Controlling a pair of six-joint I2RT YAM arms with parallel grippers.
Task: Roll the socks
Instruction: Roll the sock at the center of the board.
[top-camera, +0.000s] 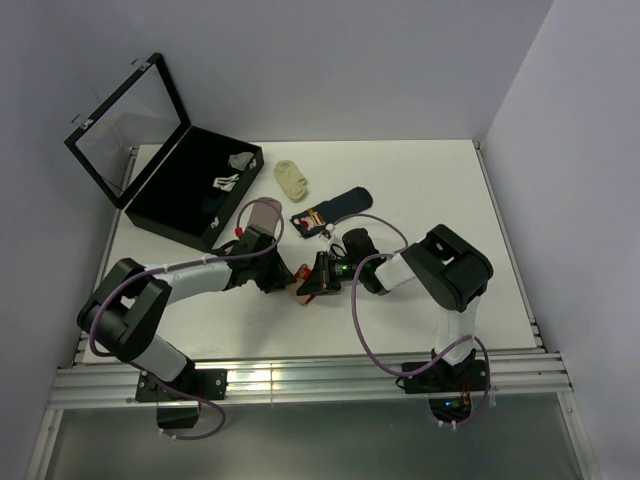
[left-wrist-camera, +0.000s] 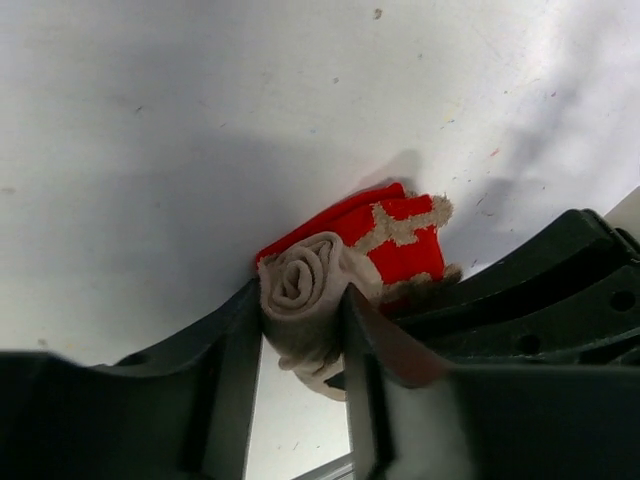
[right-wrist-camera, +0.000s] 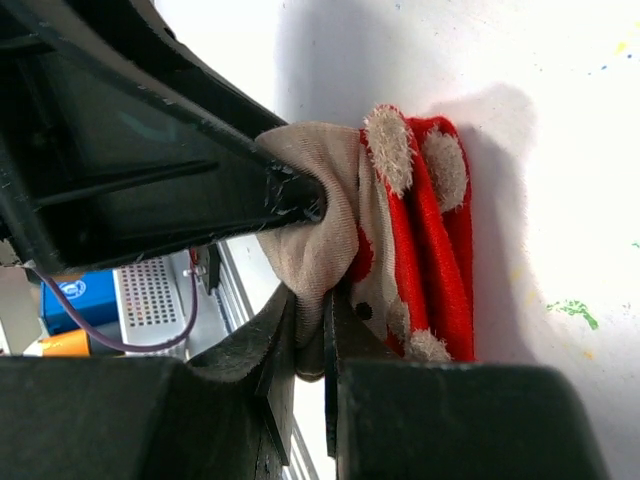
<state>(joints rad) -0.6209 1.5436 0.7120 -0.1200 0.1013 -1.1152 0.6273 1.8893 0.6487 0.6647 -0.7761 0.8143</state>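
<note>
Mid-roll on the red-and-beige sock (left-wrist-camera: 395, 240): left pincer (left-wrist-camera: 305, 305) pinches the rolled-up end, right pincer (right-wrist-camera: 325, 300) pinches its loose fabric. Next I'd guess tucking the cuff over.

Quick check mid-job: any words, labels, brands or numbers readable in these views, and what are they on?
No text can be read in any view.
On the blue box past the table edge, right wrist view: a white mark, too blurred to read.
On the navy sock: red-white pattern, too small to tell if it holds letters.
On the red-and-beige sock: no print, only red patches.
</note>
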